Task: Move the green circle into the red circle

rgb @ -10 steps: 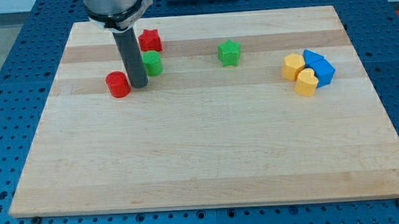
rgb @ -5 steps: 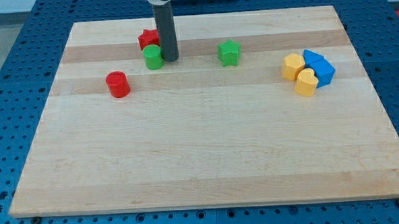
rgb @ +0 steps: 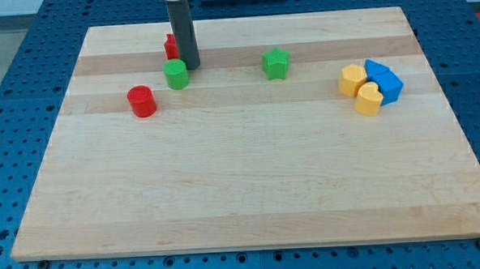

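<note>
The green circle [rgb: 175, 74] stands on the wooden board near the view's upper left. The red circle [rgb: 142, 101] stands apart from it, lower and to the left. My tip [rgb: 191, 66] rests just to the upper right of the green circle, touching or nearly touching it. The rod hides most of a red star-like block [rgb: 170, 47] behind it.
A green star [rgb: 276, 63] lies right of my tip. At the view's right, two yellow blocks [rgb: 354, 79] [rgb: 369, 99] and two blue blocks [rgb: 385, 82] sit in a tight cluster. The board's top edge [rgb: 251, 18] is close behind the rod.
My tip moved from beside the red circle up and around to the green circle's upper right. The green circle has since shifted slightly down and left, toward the red circle.
</note>
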`<state>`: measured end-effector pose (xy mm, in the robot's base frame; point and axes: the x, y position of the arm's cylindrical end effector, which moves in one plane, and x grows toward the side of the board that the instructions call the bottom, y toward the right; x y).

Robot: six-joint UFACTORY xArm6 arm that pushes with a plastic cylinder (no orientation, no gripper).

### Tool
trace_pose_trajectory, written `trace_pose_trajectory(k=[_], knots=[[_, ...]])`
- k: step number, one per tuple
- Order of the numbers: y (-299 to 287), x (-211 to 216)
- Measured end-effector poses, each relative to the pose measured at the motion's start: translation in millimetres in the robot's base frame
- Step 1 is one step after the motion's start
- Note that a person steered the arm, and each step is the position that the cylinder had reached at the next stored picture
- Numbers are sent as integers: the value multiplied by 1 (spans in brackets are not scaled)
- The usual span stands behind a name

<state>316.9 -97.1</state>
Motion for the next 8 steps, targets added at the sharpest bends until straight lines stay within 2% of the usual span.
trace_pose_trajectory(k=[3, 5, 7, 8], knots=[[-9, 35], [-41, 43], [-67, 43], [-54, 22]])
